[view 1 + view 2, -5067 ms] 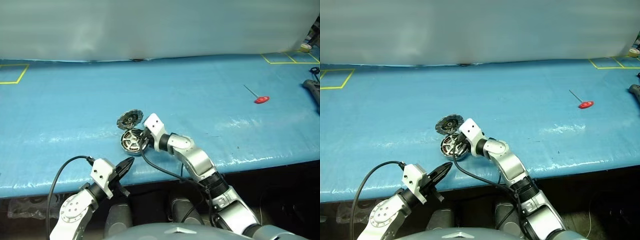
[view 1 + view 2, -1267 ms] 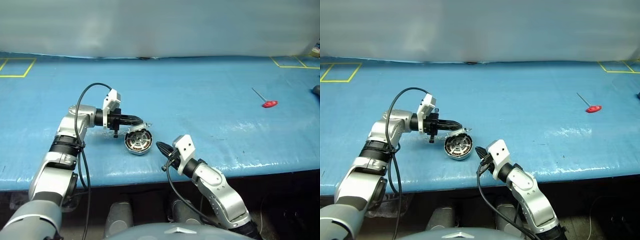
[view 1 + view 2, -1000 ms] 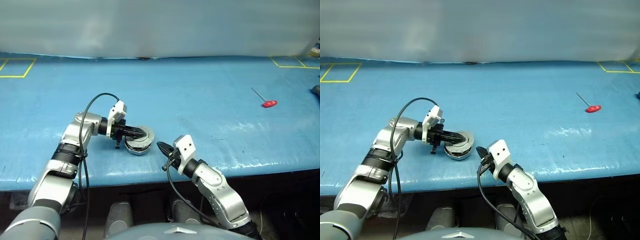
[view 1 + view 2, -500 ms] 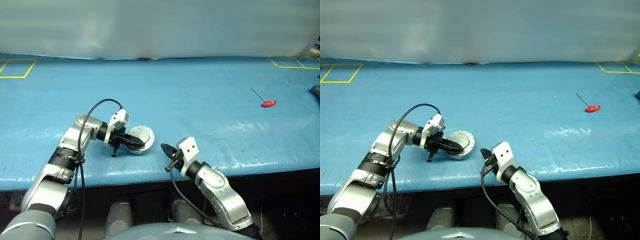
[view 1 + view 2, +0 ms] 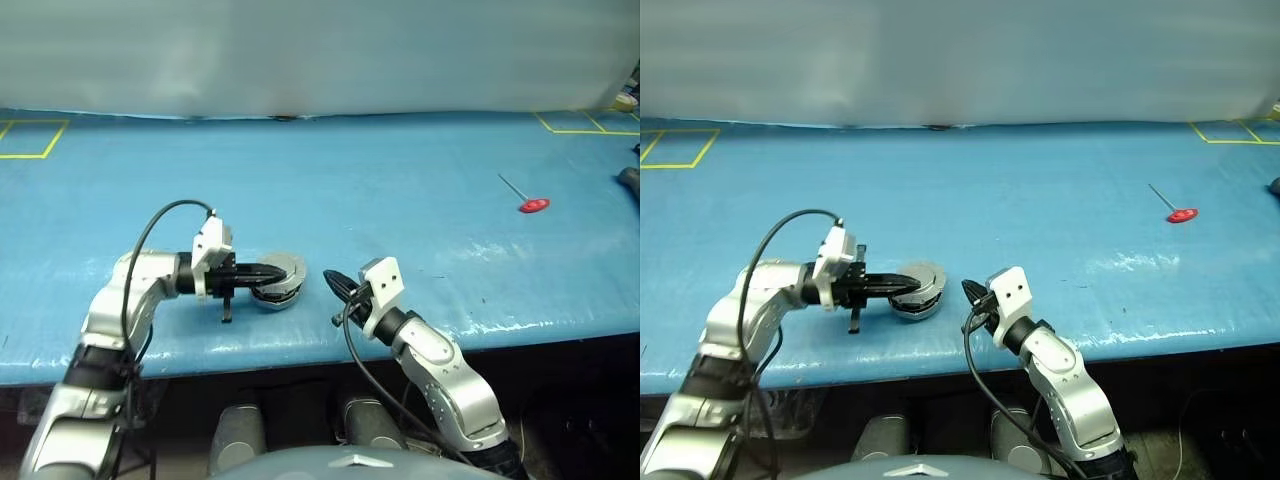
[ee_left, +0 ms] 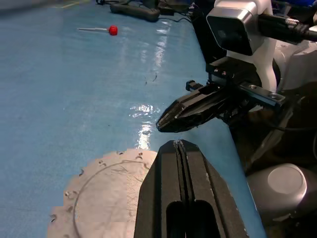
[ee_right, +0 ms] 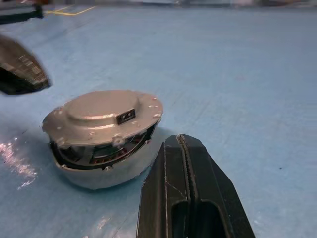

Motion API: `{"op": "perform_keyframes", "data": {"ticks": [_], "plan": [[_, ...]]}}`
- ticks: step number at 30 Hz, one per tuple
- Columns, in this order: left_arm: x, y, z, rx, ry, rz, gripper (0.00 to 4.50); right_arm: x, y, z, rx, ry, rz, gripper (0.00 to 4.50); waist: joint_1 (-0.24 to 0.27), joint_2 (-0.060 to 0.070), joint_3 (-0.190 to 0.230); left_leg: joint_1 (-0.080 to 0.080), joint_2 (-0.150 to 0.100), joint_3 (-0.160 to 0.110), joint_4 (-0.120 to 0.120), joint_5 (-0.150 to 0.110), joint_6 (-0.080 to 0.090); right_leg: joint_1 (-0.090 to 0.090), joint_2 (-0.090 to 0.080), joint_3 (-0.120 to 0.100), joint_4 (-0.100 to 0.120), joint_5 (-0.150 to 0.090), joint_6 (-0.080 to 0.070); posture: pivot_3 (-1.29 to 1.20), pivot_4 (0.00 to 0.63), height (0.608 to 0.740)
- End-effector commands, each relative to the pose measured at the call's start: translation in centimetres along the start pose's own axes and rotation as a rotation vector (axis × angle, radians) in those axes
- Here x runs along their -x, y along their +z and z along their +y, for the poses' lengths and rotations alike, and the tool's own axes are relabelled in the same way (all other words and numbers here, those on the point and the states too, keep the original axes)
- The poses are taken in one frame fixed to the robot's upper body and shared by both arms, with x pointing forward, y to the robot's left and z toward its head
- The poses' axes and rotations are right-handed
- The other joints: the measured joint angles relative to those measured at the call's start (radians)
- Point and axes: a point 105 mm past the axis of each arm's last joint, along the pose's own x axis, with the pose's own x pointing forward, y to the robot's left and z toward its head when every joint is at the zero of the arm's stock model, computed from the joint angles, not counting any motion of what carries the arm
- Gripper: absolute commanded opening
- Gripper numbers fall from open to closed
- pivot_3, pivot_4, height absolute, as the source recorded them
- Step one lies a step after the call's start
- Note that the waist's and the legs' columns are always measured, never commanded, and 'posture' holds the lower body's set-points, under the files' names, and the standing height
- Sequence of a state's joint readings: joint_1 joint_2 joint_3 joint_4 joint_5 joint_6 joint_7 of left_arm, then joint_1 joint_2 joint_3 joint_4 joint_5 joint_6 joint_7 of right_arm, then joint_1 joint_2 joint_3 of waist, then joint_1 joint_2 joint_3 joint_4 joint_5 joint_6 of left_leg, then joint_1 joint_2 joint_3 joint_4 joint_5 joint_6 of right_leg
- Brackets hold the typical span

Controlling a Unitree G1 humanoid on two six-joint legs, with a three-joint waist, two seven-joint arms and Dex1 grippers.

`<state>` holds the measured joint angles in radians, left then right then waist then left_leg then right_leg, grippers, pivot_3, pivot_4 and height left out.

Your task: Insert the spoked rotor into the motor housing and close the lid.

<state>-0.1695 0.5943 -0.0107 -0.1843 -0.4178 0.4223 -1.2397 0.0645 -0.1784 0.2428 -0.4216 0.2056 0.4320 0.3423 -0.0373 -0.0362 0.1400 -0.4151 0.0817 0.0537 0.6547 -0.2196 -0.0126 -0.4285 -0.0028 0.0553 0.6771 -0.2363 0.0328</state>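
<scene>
**Lid down but gaping, with a closed gripper on either side**

While the lid [image 7: 101, 115] sits over the motor housing [image 7: 106, 166], I can see in the right wrist view that it is not seated: it tilts, and a dark gap shows under its near edge, with coils visible through it. I cannot make out the spoked rotor itself through that gap, so I judge it is inside but cannot confirm it.

The housing rests on the blue surface [image 5: 400, 190] near its front edge, between my two arms. My left gripper [image 5: 268, 270] has its jaws pressed together and empty, lying almost level with the tips over the lid's left side; whether they touch it I cannot tell. My right gripper [image 5: 334, 282] is also closed and empty, just to the right of the housing, apart from it, pointing towards it.

That settles the next move, as I read it: the raised edge faces the right gripper, so a downward press belongs on that side. The left is nearer, already above the lid. A red-handled tool [image 5: 527, 204] lies well away to the far right.
</scene>
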Motion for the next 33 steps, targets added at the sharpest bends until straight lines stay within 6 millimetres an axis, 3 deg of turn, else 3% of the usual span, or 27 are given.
{"op": "perform_keyframes", "data": {"ticks": [1,6,13,21,26,33], "plan": [[0.7,1.2,-2.0,-0.033,0.096,-0.054,0.00,-0.2,3.0,-0.7,0.030,-0.024,-0.084,0.62,0.001,0.000,0.000,0.000,0.000,0.000,0.000,0.000,0.000,0.000,0.000,0.000,0.000,0.000,0.000,0.00,0.150,0.740],[0.8,0.1,-3.8,-0.036,0.305,-0.077,0.00,-0.9,4.0,-0.4,0.063,0.035,-0.079,2.20,0.010,0.001,0.000,0.001,0.000,0.001,0.000,0.000,0.000,0.001,-0.002,0.000,0.000,0.000,0.000,0.00,0.150,0.740],[1.0,-1.0,-4.3,-0.025,0.655,-0.185,0.00,-3.4,4.1,1.4,0.134,0.156,0.008,4.47,0.008,0.001,0.000,0.002,-0.001,0.004,0.000,0.000,0.000,0.000,-0.002,0.002,0.000,0.000,0.001,0.00,0.150,0.740],[1.9,-3.5,-4.8,0.028,0.831,-0.230,0.00,-6.2,4.5,3.8,0.149,0.283,0.060,4.47,0.000,0.001,0.001,0.001,-0.001,0.004,-0.001,0.000,0.000,-0.002,-0.002,0.002,-0.001,0.000,0.001,0.00,0.150,0.740],[2.3,-4.8,-5.4,0.036,0.874,-0.208,0.00,-6.9,3.8,5.0,0.138,0.356,0.117,4.47,0.000,0.001,0.001,0.000,-0.001,0.004,-0.002,0.000,0.000,-0.003,-0.002,0.002,-0.001,0.000,0.001,0.00,0.150,0.740],[2.9,-5.2,-6.0,0.044,0.903,-0.215,0.00,-6.8,2.2,5.2,0.138,0.392,0.196,4.47,-0.003,0.001,0.001,0.000,-0.001,0.005,-0.004,0.000,0.000,-0.005,-0.003,0.002,-0.002,0.000,0.000,0.00,0.150,0.740]]}}
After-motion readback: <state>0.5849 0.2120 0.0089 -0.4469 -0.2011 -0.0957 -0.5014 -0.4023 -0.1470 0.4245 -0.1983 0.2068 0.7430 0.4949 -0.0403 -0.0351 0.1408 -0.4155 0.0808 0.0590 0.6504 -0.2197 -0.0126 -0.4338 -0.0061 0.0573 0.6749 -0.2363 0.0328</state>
